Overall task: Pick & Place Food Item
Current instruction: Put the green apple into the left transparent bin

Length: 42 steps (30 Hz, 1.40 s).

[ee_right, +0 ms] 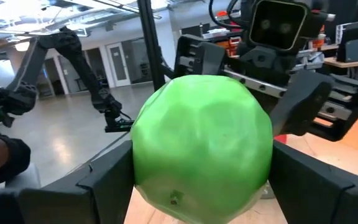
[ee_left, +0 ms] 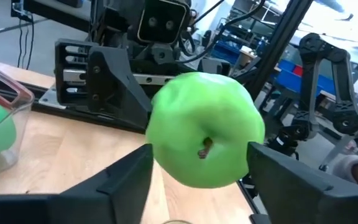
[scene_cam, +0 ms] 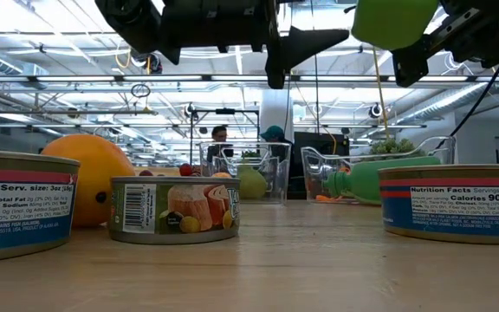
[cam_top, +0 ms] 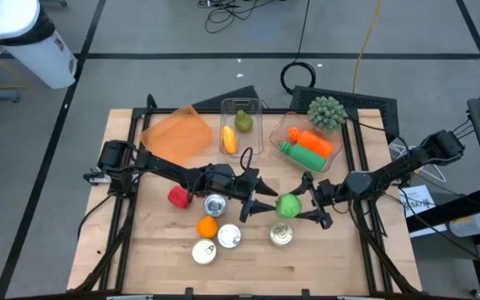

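Note:
A green apple (cam_top: 288, 205) hangs in the air over the table's middle, above several cans; it fills the right wrist view (ee_right: 201, 130). My right gripper (cam_top: 297, 205) reaches in from the table's right and is shut on the apple. My left gripper (cam_top: 272, 200) comes from the left, open, its two fingers flanking the apple's left side (ee_left: 204, 134). The apple's stem (ee_left: 205, 148) faces my left gripper. The low view shows the apple (scene_cam: 394, 19) high above the tabletop. My right gripper pinches the green apple between its two fingers (ee_right: 107, 177), one on each side of its widest part (ee_right: 143, 149). The fingers come in level from the table's right. The apple is lifted clear of the table. My left gripper: its open fingers (ee_left: 129, 177) stand close beside the apple; I cannot tell whether they touch it.
Under the arms stand several cans (cam_top: 229, 237), an orange (cam_top: 207, 226) and a red item (cam_top: 177, 197). Toward the far edge are a clear bin with a pear and a yellow item (cam_top: 238, 129), a clear bin with an orange bottle and green bottle (cam_top: 307, 148), an orange lid (cam_top: 177, 133) and a green plant (cam_top: 327, 111).

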Motion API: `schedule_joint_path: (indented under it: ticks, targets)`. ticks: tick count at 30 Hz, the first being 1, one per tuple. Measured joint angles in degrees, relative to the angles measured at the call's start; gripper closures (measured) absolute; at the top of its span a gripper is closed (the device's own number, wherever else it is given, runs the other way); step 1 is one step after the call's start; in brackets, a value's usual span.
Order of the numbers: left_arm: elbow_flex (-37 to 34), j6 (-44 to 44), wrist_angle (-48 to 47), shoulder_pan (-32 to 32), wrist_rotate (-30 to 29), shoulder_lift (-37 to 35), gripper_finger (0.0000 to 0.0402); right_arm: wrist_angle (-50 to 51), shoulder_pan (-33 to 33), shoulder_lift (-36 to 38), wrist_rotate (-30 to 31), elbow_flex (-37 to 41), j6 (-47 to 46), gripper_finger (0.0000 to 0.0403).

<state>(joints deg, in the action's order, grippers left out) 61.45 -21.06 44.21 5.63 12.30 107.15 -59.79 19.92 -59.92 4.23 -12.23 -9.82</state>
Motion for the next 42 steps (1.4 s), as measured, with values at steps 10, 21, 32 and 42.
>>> schedule_joint_path:
  ticks: [10, 21, 32, 42]
  targets:
    - [0.00, 1.09, -0.03, 0.02, 0.13, 0.00, 0.0233, 0.02, 0.00, 0.00, 0.09, -0.02, 0.00, 0.0097]
    - [0.00, 1.59, 0.14, 0.20, -0.75, 0.00, 0.0300, 0.26, -0.04, 0.00, 0.15, -0.01, 0.00, 0.0097]
    - [0.00, 7.89, 0.14, 0.83, -1.19, -0.02, 0.0359, 0.46, -0.04, 0.00, 0.12, -0.02, 0.00, 0.0097]
    - [0.00, 12.00, 1.65, 1.31, -3.92, -0.09, 0.0397, 0.47, -0.02, 0.02, 1.09, -0.02, 0.17, 0.0087]
